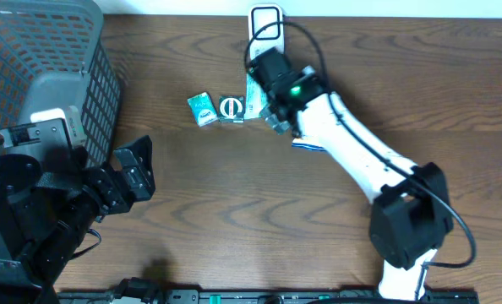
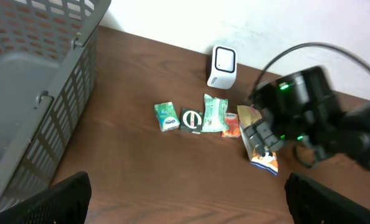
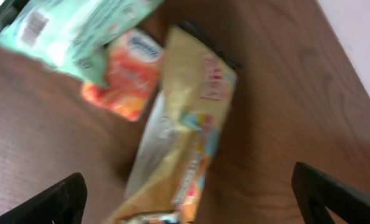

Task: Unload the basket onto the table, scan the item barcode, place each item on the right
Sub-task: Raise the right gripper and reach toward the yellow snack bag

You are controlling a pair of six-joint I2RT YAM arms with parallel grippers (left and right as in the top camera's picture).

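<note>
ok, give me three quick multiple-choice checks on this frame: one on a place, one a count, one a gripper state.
1. Where is the white scanner?
A at the far table edge, behind the row of packs
B at the near table edge
C lying on top of the packs

2. How many small packs lie on the table?
A two
B five
C nine

3. The right gripper is:
A shut on the scanner
B shut on a pack
C open, holding nothing

Key:
1 A, it stands by the wall beyond the packs.
2 B, the left wrist view shows the teal pack, black pack, green pouch, orange pouch and yellow pouch.
3 C, its fingers stand wide apart over the yellow pouch, which lies on the table.
</note>
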